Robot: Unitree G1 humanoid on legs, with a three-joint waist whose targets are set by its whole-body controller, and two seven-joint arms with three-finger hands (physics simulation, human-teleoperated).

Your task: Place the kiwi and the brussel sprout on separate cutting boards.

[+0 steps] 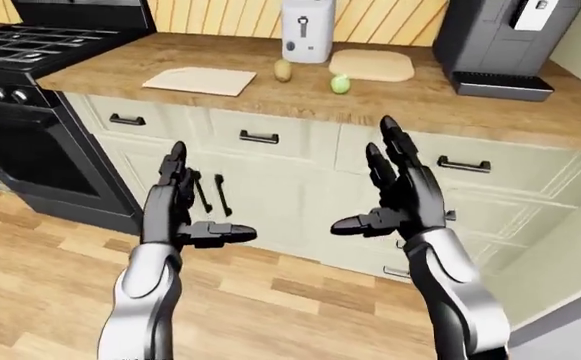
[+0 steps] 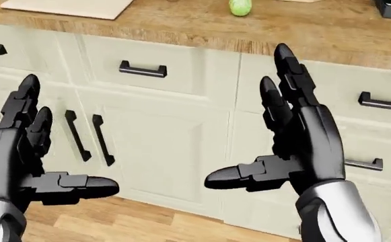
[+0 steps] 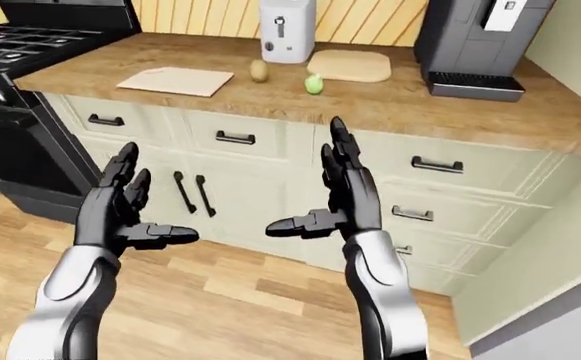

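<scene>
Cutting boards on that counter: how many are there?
2. A pale rectangular cutting board lies left of the kiwi; a rounded cutting board lies right of the brussel sprout, beside the coffee machine.

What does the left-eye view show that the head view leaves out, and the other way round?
Only the left-eye view shows the brown oval kiwi, the rounded pale wooden cutting board, the white toaster, the dark coffee machine and the black stove. The head view adds nothing new, only a closer look at the cream cabinet drawers. Both show the green brussel sprout, a pale rectangular cutting board, the wooden counter, and the open left hand and right hand, holding nothing.
</scene>
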